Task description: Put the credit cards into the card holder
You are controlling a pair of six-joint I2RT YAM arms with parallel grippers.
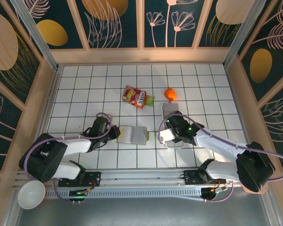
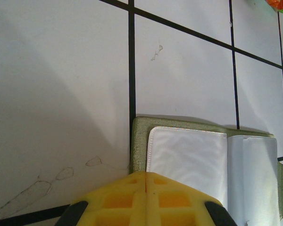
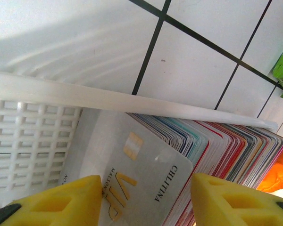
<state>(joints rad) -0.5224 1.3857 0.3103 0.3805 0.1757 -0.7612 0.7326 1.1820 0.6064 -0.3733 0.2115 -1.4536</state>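
Looking down the right wrist, I see my right hand (image 3: 146, 200) at a middling width, one yellow finger on each side of the front silvery card (image 3: 132, 169). I cannot tell whether the pads already bite its edges.

Beyond that card, away from the hand, the other credit cards (image 3: 221, 146) stand packed on edge in the white lattice tray (image 3: 33, 136) on the tiled worktop (image 3: 193, 70). The pack looks tight, so a squeeze may drag several cards up together, or bow the thin front card until it pops free. A lift could also tug the light tray along.

My left hand (image 2: 146, 183) is fully shut, its tips at the near edge of the olive card holder (image 2: 186, 155). The holder lies open just ahead of it, pale inside up, with no card visible in it. If that hand slips, the holder may skid or fold.
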